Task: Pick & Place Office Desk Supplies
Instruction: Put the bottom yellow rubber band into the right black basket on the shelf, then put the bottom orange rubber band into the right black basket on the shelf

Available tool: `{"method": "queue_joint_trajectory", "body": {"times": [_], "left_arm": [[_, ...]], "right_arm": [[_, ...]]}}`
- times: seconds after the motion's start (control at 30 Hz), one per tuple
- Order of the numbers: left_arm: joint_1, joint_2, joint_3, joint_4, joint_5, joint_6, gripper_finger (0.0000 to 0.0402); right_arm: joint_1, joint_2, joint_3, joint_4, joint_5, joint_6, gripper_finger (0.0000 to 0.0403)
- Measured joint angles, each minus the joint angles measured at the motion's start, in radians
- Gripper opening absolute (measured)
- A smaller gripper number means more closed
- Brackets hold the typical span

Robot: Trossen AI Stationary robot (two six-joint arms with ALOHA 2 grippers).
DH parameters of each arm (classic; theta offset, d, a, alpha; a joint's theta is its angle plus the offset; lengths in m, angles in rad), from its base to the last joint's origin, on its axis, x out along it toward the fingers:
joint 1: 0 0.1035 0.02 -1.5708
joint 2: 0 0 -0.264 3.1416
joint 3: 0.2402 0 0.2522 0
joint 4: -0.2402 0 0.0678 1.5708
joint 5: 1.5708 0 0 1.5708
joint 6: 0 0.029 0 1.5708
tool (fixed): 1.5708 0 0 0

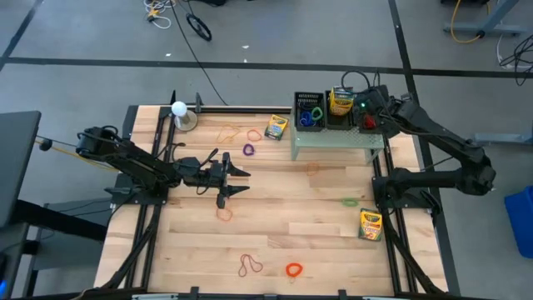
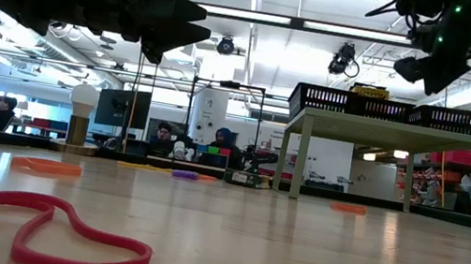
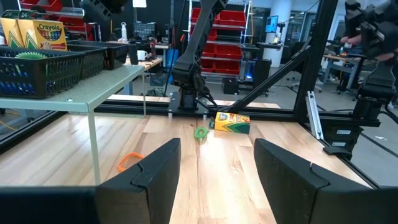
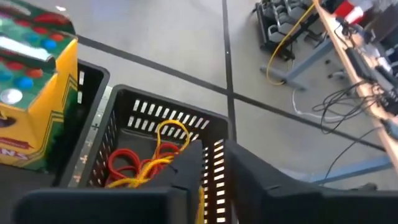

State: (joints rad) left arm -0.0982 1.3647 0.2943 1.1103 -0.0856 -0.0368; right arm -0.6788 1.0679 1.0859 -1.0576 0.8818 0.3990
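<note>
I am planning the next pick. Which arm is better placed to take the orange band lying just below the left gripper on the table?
Left, probably. The left gripper hovers open beside the orange band, while the right gripper is over the baskets on the stand.

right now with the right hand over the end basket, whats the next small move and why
Probably finish opening the right hand and lift clear: it hangs over the black basket, where red and yellow rubber bands already lie, one yellow loop close by its fingers.
</note>
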Motion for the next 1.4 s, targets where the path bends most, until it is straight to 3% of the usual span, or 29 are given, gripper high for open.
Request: {"method": "queue_joint_trajectory", "body": {"times": [0.2,0.33,0.47,0.67,0.8,1.0,1.17,1.27,1.4], "left_arm": [[0.000,0.000,0.000,0.000,0.000,0.000,0.0213],[0.000,0.000,0.000,0.000,0.000,0.000,0.0213],[0.000,0.000,0.000,0.000,0.000,0.000,0.0213],[0.000,0.000,0.000,0.000,0.000,0.000,0.0213],[0.000,0.000,0.000,0.000,0.000,0.000,0.0213],[0.000,0.000,0.000,0.000,0.000,0.000,0.0213],[0.000,0.000,0.000,0.000,0.000,0.000,0.0213],[0.000,0.000,0.000,0.000,0.000,0.000,0.0213],[0.000,0.000,0.000,0.000,0.000,0.000,0.0213]], "right_arm": [[0.000,-0.001,0.000,0.034,0.037,0.066,0.0155],[0.003,-0.009,0.001,0.060,-0.003,0.006,0.0169],[0.005,-0.042,0.044,0.034,-0.129,-0.059,0.0129],[0.127,-0.143,0.059,0.030,-0.279,-0.142,0.0013],[0.287,-0.178,0.052,-0.010,-0.334,-0.093,0.0016],[0.623,-0.156,0.052,-0.008,-0.357,0.014,0.0005],[0.937,-0.068,0.039,0.009,-0.261,0.125,0.0004],[1.093,-0.012,-0.040,0.147,-0.166,0.159,0.0005],[1.237,0.066,-0.234,0.537,-0.111,0.139,0.0011]]}}
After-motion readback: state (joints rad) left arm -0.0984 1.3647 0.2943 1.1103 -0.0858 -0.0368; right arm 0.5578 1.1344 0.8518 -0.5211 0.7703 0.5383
